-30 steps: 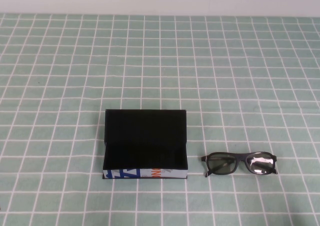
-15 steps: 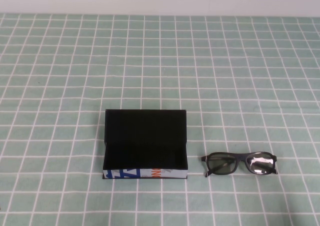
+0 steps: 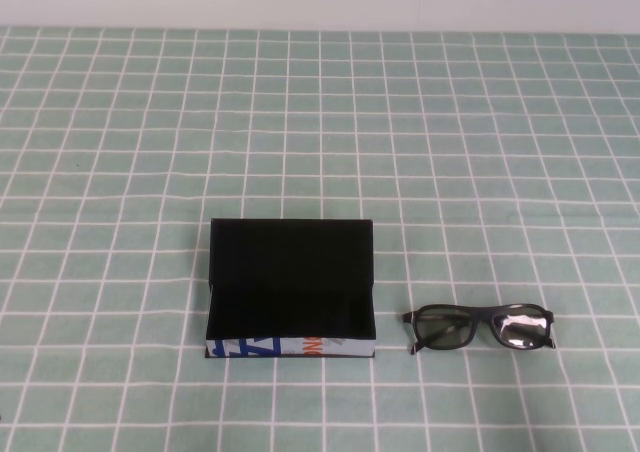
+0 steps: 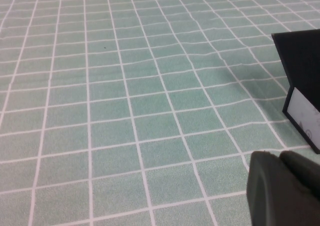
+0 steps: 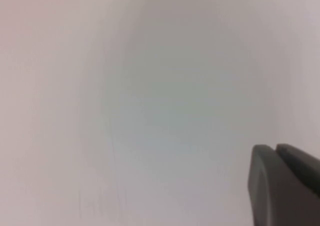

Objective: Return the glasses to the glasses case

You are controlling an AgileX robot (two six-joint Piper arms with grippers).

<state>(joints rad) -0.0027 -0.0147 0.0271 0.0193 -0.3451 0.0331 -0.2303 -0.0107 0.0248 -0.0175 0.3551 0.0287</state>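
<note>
Glasses (image 3: 479,328) unmoved beside glasses case (image 3: 291,288); right gripper (image 5: 276,187) closed — left gripper (image 4: 280,190) closed, both empty

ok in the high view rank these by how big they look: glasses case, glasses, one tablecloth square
1. glasses case
2. glasses
3. one tablecloth square

Neither claw shows in this view.
</note>
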